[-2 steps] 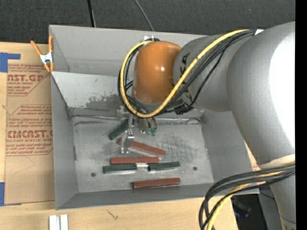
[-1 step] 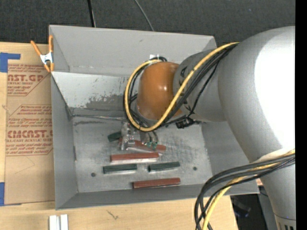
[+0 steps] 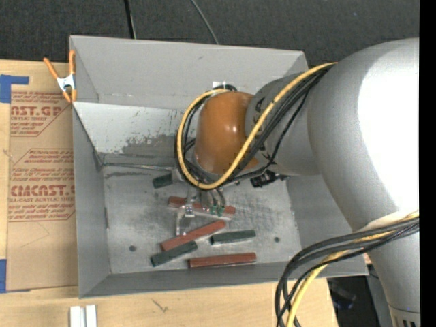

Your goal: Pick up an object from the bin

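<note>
My gripper (image 3: 199, 208) hangs low over the middle of the bin floor, under the orange wrist cover. It is right above a red-brown bar (image 3: 176, 201) that lies flat and runs left to right beneath it. Just in front of it a second red-brown bar (image 3: 201, 231) lies at a slant. Beside that one, to the right, is a dark green bar (image 3: 234, 236). The frame does not show anything held.
A small dark green block (image 3: 162, 180) lies at the back left of the floor. Another dark green bar (image 3: 174, 252) and a long red-brown bar (image 3: 222, 259) lie near the front wall. The arm and its cables cover the bin's right side.
</note>
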Robot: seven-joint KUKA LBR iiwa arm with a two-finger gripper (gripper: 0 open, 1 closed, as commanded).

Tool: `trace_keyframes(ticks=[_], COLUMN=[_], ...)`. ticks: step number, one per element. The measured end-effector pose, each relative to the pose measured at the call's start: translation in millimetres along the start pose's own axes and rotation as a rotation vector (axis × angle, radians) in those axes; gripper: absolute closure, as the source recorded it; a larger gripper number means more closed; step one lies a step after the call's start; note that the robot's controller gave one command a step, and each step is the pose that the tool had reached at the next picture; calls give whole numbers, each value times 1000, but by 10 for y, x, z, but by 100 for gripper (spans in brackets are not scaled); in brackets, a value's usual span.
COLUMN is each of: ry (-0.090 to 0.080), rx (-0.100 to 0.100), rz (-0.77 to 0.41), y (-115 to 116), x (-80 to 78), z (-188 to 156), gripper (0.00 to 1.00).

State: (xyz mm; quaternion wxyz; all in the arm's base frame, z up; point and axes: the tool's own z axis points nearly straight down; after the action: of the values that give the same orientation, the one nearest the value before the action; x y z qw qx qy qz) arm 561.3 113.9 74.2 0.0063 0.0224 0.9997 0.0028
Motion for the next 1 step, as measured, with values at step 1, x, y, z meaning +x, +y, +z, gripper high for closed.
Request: trace_keyframes(ticks=[1], ry=[9], rx=[1], rz=[0], y=[1], x=[16], z=[-1], gripper=[100])
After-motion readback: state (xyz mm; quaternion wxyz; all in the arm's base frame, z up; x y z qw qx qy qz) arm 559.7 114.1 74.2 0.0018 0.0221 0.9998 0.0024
